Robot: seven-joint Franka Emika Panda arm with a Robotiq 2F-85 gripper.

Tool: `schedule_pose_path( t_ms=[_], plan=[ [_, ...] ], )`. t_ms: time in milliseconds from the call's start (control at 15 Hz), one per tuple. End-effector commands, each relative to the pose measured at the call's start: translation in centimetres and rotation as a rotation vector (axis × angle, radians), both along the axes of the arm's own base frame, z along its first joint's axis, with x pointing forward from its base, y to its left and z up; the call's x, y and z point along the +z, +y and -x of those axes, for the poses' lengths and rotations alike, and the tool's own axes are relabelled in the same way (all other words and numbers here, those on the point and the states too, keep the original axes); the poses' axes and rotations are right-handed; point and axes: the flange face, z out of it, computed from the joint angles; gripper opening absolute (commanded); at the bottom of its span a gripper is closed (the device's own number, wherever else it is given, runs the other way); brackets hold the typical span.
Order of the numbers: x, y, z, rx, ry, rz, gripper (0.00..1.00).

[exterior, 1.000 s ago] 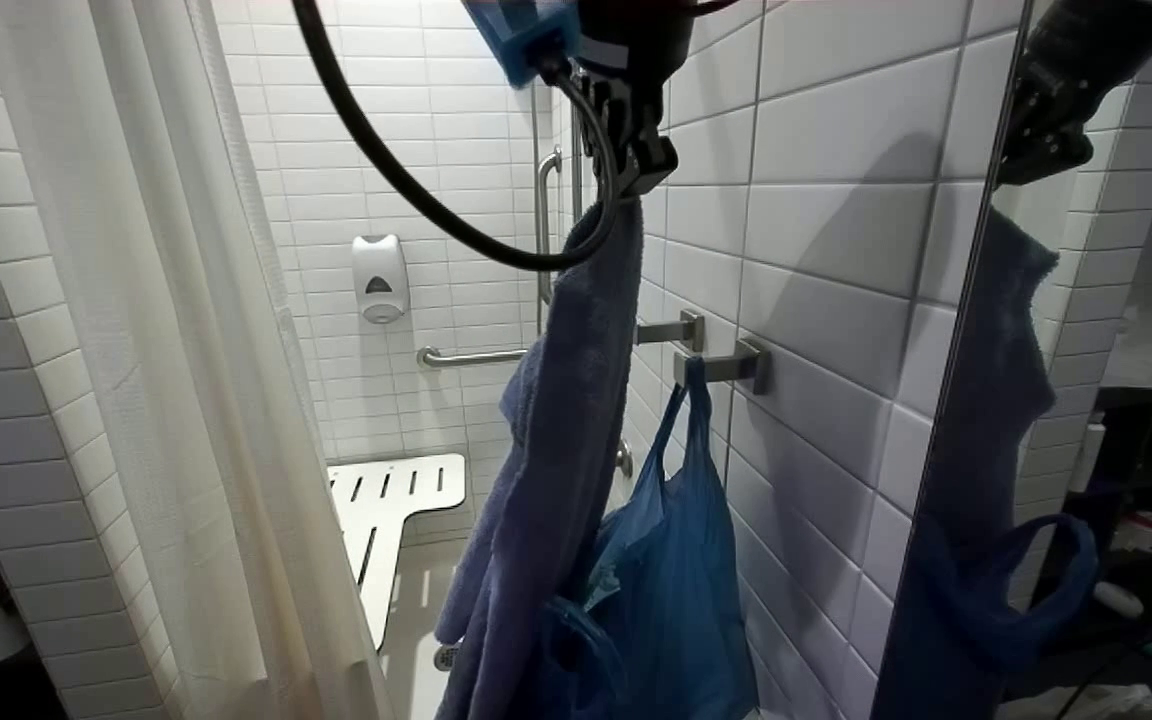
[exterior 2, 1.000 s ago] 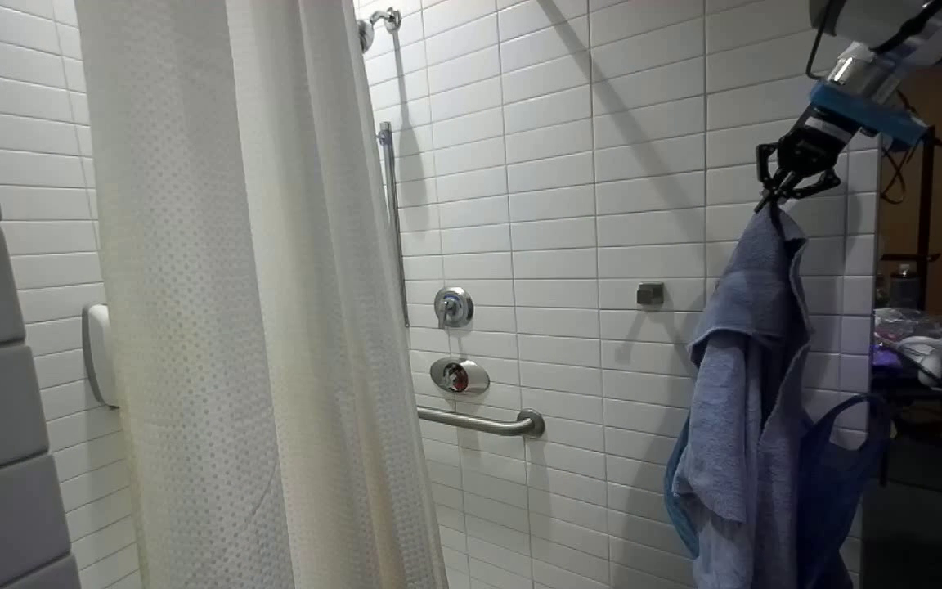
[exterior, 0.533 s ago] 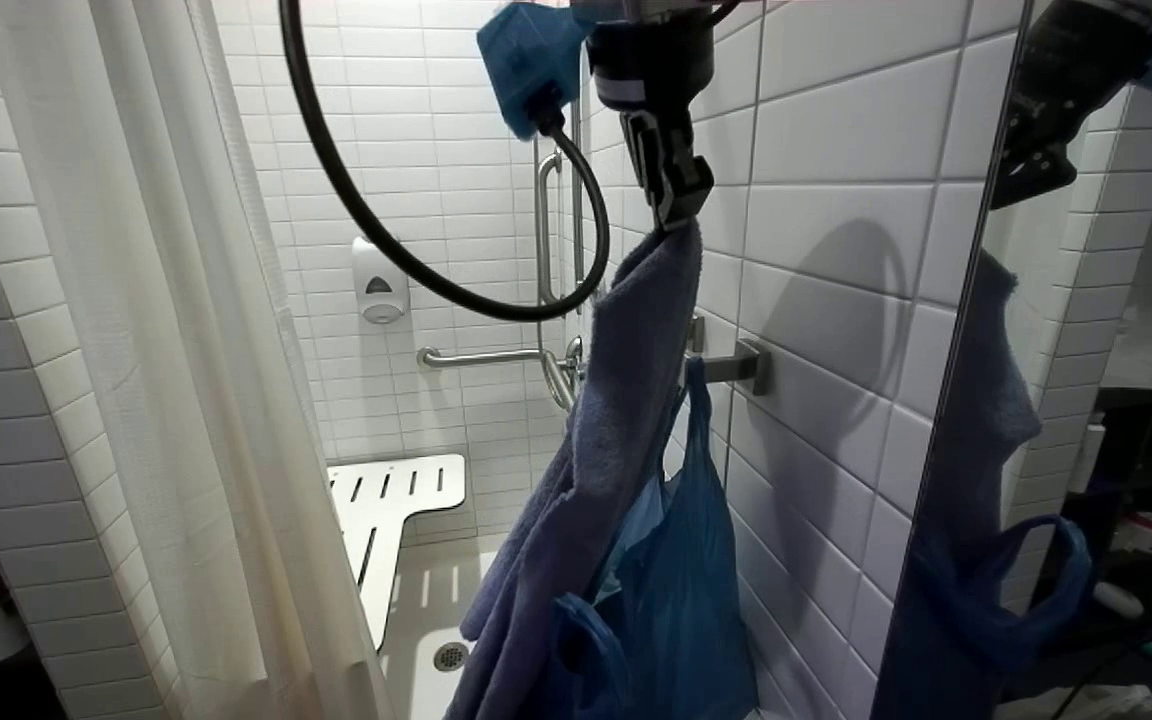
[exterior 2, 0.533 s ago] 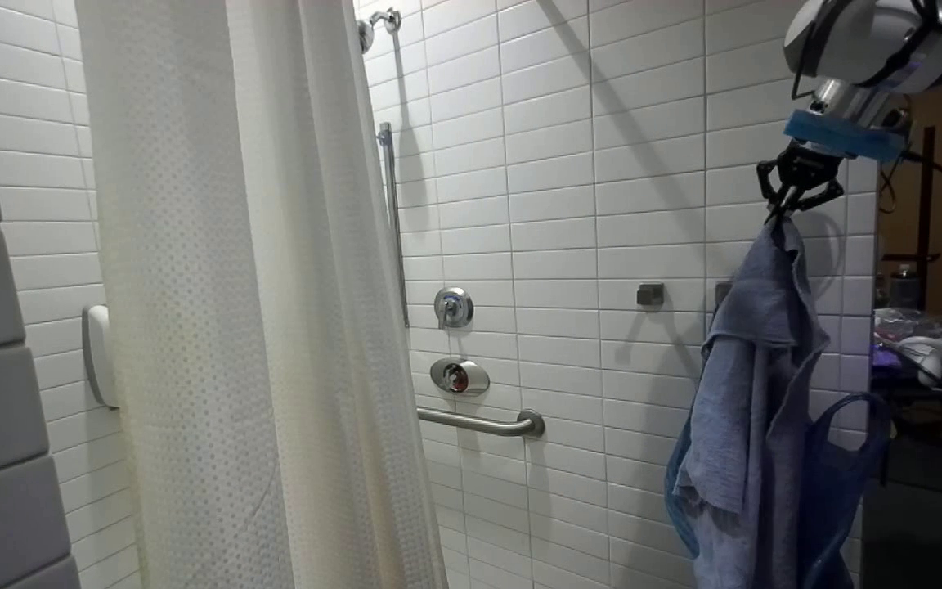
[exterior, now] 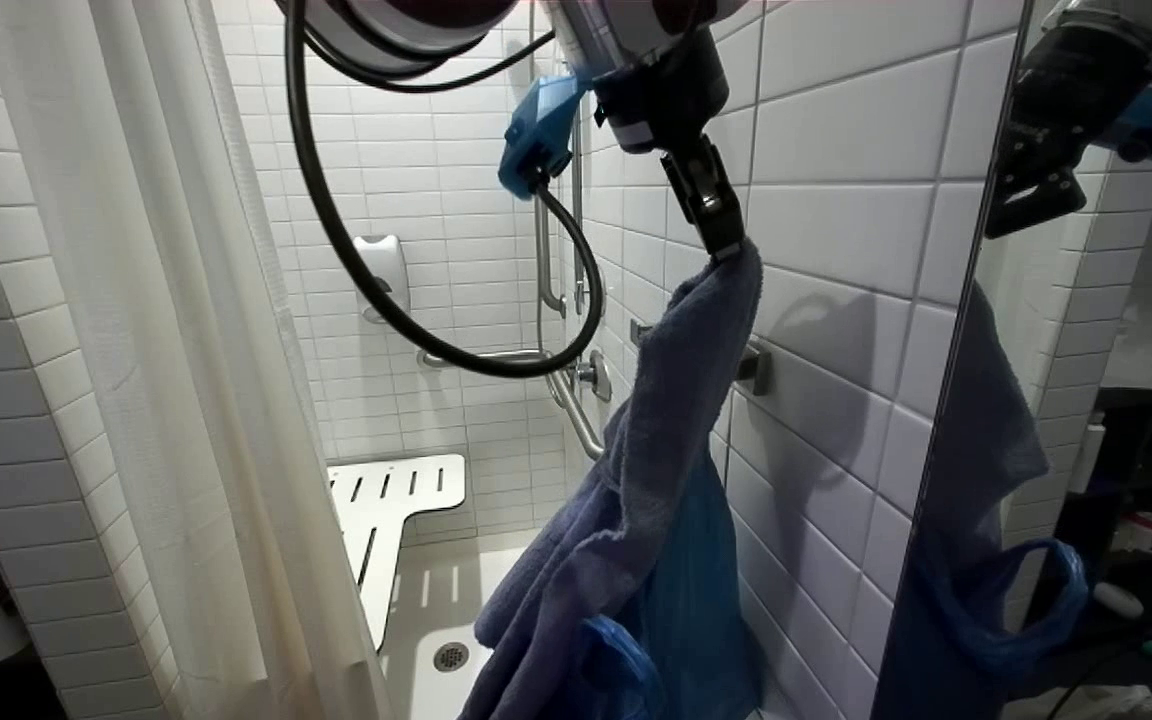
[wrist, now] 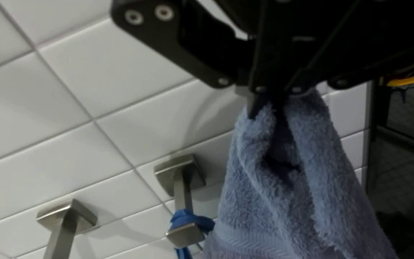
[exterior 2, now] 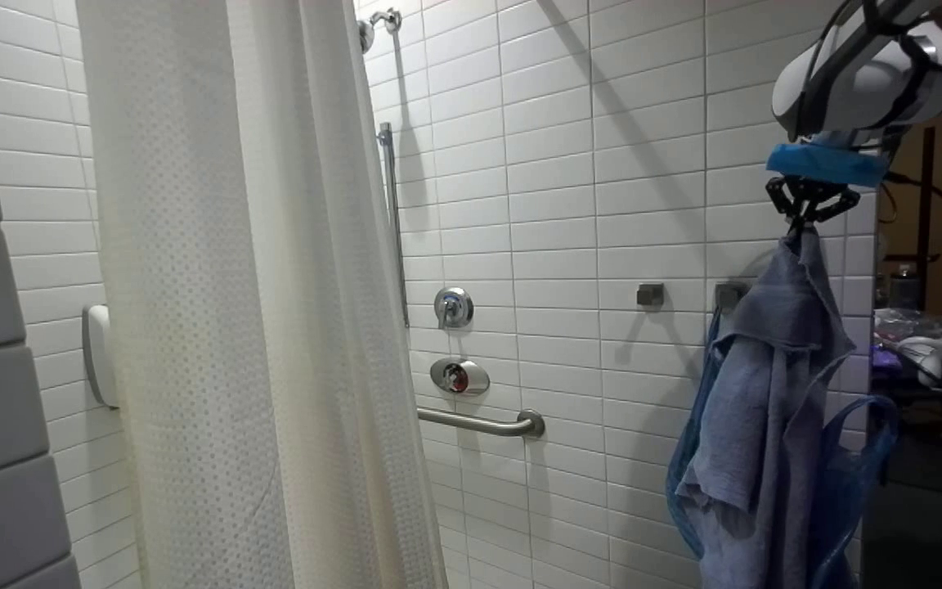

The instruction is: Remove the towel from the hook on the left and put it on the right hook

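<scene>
My gripper (exterior: 726, 254) is shut on the top of the blue-grey towel (exterior: 681, 400), which hangs down from the fingertips. The towel also shows in an exterior view (exterior 2: 753, 409) and in the wrist view (wrist: 264, 223). The left hook (wrist: 63, 230) is a bare metal peg in the wrist view. The right hook (wrist: 182, 194) has a blue bag strap around it. In an exterior view the left hook (exterior 2: 649, 294) stands apart from the towel, and the right hook (exterior 2: 731, 294) is just left of its upper part. The gripper and towel top are above hook height.
A blue plastic bag (exterior: 701, 590) hangs from the right hook, partly behind the towel. A mirror (exterior: 976, 450) is to the right along the tiled wall (exterior: 826, 220). A shower curtain (exterior 2: 258, 327), a grab bar (exterior 2: 487, 421) and a white bench (exterior: 406, 490) are in the stall.
In an exterior view the gripper and towel have moved right and down, toward the wall by the right hook. The gripper has tilted to point more toward the wall. The towel stays gripped.
</scene>
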Motion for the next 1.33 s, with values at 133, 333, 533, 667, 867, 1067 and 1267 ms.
schedule_pose_path(
  t_ms=[133,333,533,667,867,1067,1267],
  plan=[
    [-1.4,0.5,-0.3,-0.073,0.061,0.042,0.01],
    [-1.8,0.8,-0.4,-0.077,0.078,0.046,0.01],
    [-1.8,1.1,-0.6,-0.075,0.080,0.048,0.01],
    [-1.7,1.2,-0.7,-0.073,0.082,0.051,0.01],
    [-1.8,1.3,-0.9,-0.069,0.084,0.047,0.01],
    [-1.8,1.3,-0.9,-0.070,0.085,0.049,0.01],
    [-1.8,0.7,-0.7,-0.087,0.083,0.036,0.01]
  ],
)
